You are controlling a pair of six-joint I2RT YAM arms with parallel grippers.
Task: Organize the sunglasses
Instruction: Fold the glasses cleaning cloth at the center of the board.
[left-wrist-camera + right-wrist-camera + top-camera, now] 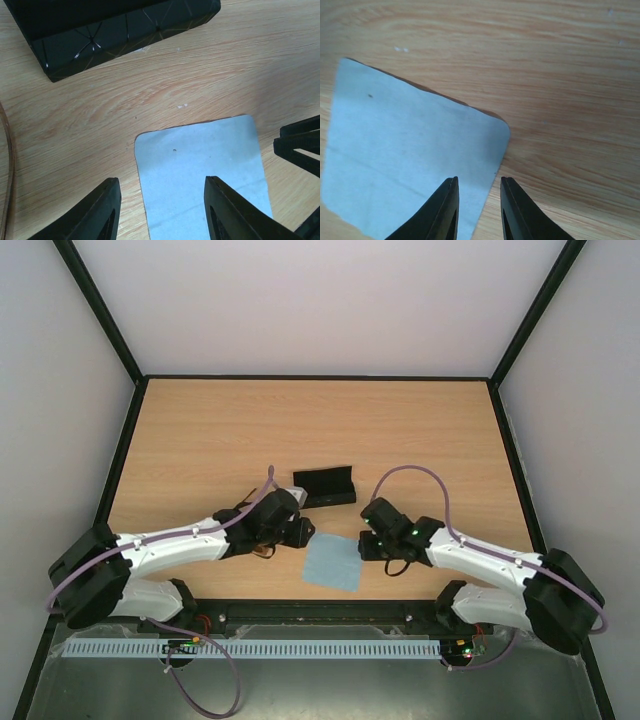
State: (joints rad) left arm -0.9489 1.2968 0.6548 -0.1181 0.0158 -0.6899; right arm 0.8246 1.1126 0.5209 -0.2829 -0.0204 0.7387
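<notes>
Noted: left gripper gaped empty; right gripper stood narrowly apart over the cloth corner. The sunglasses lay mostly hidden beside the left wrist (thin brown sliver only). Likely best: pinch the cloth edge low, lift slowly.

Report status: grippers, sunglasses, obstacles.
Open and empty: left gripper, right gripper, both at blue cloth edges. Only brown edge of sunglasses shows, under left arm. Beyond: black case.

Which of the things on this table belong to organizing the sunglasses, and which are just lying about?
Belonging to the job:
sunglasses, of which only a thin brown edge shows, at the left of the left wrist view

Lying about for now:
black case, untouched, though it may well serve later
light blue cloth, lying flat
</notes>
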